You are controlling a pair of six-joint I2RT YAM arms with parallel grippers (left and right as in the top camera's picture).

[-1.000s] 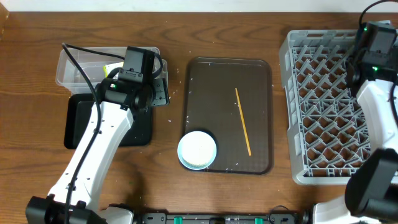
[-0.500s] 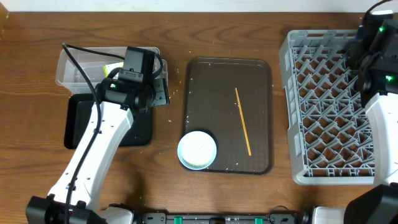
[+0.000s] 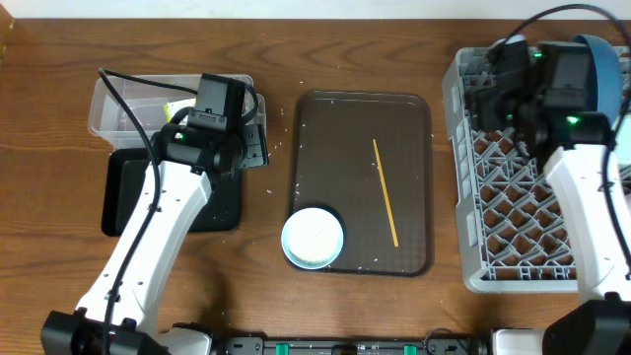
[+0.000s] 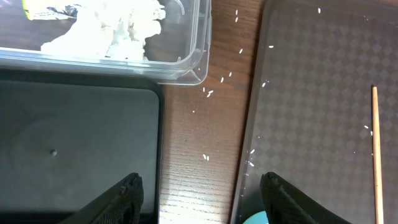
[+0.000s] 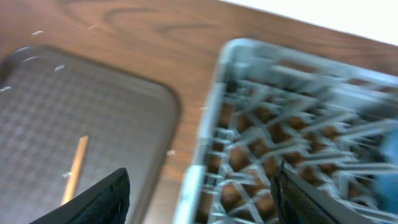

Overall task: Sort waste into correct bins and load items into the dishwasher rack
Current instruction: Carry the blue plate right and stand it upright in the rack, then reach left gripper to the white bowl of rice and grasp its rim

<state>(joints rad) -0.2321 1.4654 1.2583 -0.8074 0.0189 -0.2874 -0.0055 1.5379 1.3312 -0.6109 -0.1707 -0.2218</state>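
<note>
Left end effector [image 4: 202, 198]: spread wide, gripping nothing, above a strip of bench [image 4: 186, 143] sprinkled with rice [image 4: 208, 93]. Ahead and to its left, clear tub [image 4: 186, 65] holding crumpled white tissues [image 4: 121, 28] and a yellow-green wrapper [image 4: 43, 9]. Just beside the tub, nearer, black tray [image 4: 74, 143]. To its right, brown tray [image 4: 311, 93], dotted with grains, carrying a thin orange stick [image 4: 375, 149] lying flat and a mint bowl [image 3: 313, 238], white inside, at the near left corner. Right end effector [image 5: 199, 199]: wide as well, nothing between the fingers, over the left rim of the rack [image 5: 273, 124], stick off to its left. Rack grey, latticed, right of the brown tray. Dark-blue dish [image 3: 606, 69] at its far right corner, partly hidden by the arm.
</note>
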